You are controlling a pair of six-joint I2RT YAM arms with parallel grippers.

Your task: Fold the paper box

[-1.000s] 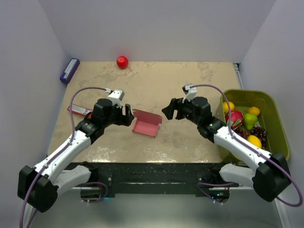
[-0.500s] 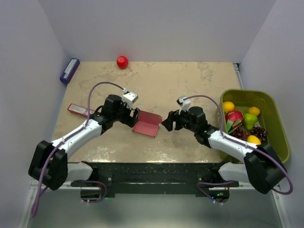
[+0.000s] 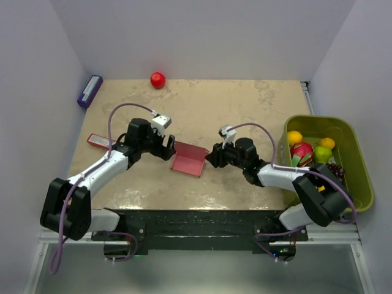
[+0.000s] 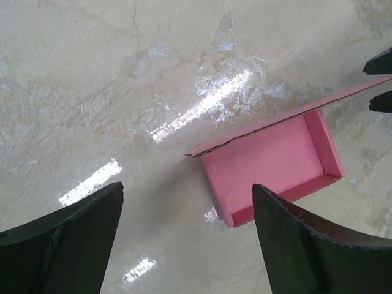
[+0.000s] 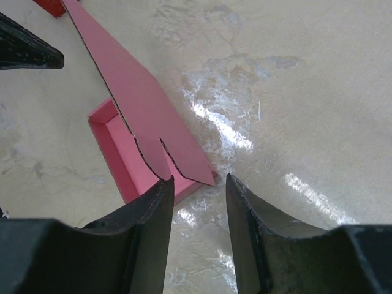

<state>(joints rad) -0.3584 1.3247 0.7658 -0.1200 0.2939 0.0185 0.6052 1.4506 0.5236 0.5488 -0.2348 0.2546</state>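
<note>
- Near the middle of the beige marbled tabletop (image 3: 245, 104), just ahead of both arms, the pink thin-card paper box (image 3: 188, 160) lies between the two grippers.
- Its base looks finished: a shallow rectangular tray (image 4: 269, 162) with low walls standing on all sides and nothing inside.
- The lid flap (image 5: 131, 92) is not yet down. It rises at a tilt from the tray's far long wall, and a slit shows in its right-hand edge.
- By my judgement the work is past halfway. What remains is lowering the lid over the tray and tucking its edge in.
- The left gripper (image 3: 168, 149) hovers just beside the box's left end, with its jaws spread wide and nothing in them.
- The right gripper (image 3: 211, 158) sits at the box's right end. Its jaws are set at a narrow gap with the lid's corner between them, but bare space shows beside the card, so it is not clamped.
- Off to the right stands an olive-green plastic bin (image 3: 318, 118). It holds yellow round fruits (image 3: 294, 137), a red-pink fruit (image 3: 301, 150), a green pear (image 3: 322, 153) and dark grapes (image 3: 334, 168).
- At the left lies a narrow red bar-shaped packet (image 3: 101, 142), flat on the tabletop.
- Farthest back are a purple block (image 3: 89, 90) at the left corner and a small red ball (image 3: 158, 79) by the wall.
</note>
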